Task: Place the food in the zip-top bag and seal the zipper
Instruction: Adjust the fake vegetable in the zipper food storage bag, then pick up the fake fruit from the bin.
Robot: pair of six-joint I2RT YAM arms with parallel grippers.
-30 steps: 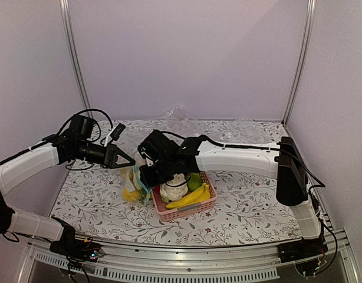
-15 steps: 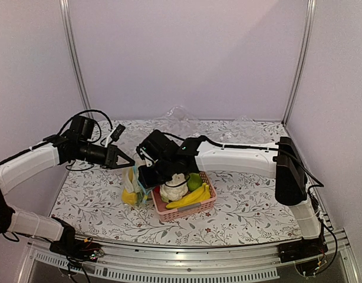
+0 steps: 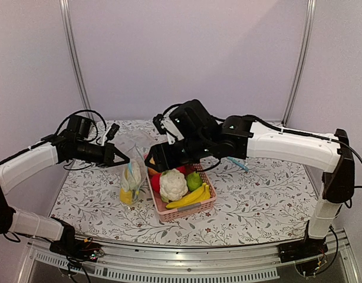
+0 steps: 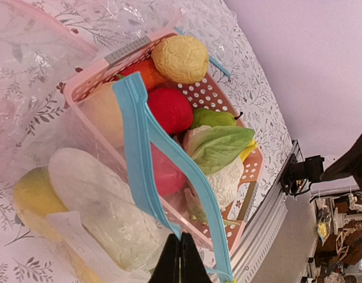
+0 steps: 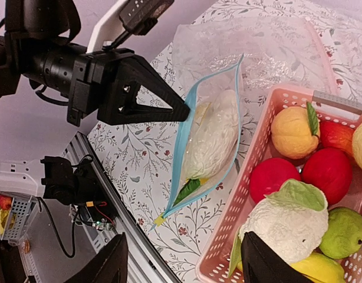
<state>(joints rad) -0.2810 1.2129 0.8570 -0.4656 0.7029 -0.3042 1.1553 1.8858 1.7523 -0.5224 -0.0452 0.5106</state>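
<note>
The zip-top bag (image 3: 131,184) hangs open beside the pink basket. My left gripper (image 4: 181,250) is shut on one side of its light-blue zipper (image 4: 140,135) and holds that edge up. Inside the bag lie a white oblong piece (image 4: 101,209) and a yellow lemon-like fruit (image 4: 29,194). The right wrist view looks down into the mouth of the bag (image 5: 211,138), where the zipper (image 5: 178,156) spreads apart. My right gripper (image 5: 184,262) hovers above the basket, open and empty. A round green fruit (image 5: 343,233) sits in the basket.
The pink basket (image 3: 187,213) holds a cauliflower (image 3: 173,184), a banana bunch (image 3: 191,197), and red, orange and yellow toy fruit. The metal rail of the table's front edge (image 5: 119,221) runs close to the bag. Crumpled clear plastic (image 3: 178,113) lies at the back.
My right gripper has lifted up and back from the bag's mouth and its jaws have opened wider. The left gripper still pinches the zipper edge; the bag now hangs in plain view.
</note>
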